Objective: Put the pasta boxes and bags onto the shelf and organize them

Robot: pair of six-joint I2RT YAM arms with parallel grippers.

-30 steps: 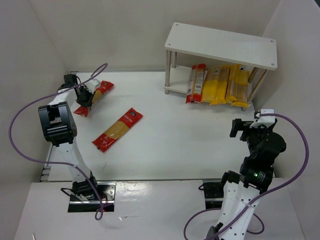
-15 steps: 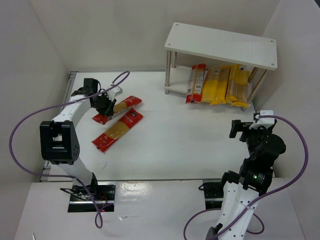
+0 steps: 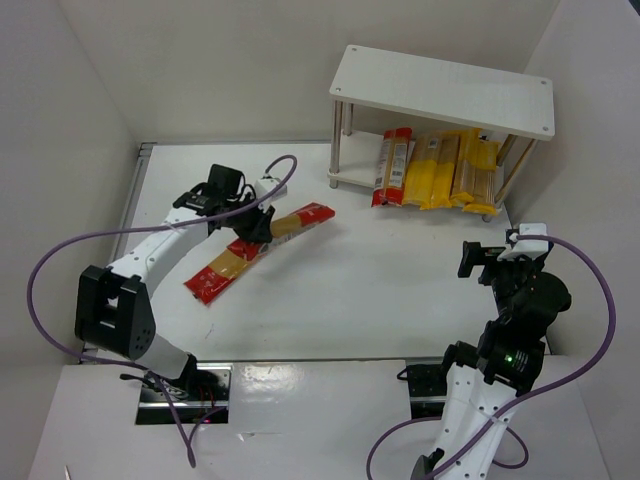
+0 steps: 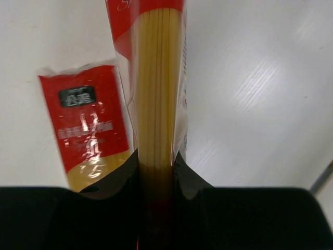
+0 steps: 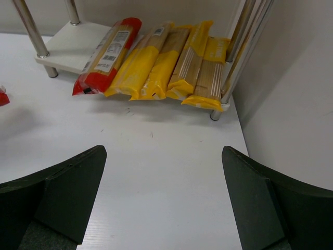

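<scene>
The left gripper (image 3: 262, 226) pinches a red-ended spaghetti pack (image 3: 300, 219) toward one end, well left of the shelf (image 3: 440, 90). The pack is likely light, stiff and brittle, and steadier if held mid-length. The right gripper (image 5: 164, 172) is spread.

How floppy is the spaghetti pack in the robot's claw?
Probably not very: the spaghetti pack sticks out straight from the left gripper, so it seems stiff. Its shiny wrapper might slip. Thin strands could snap if dropped.
</scene>
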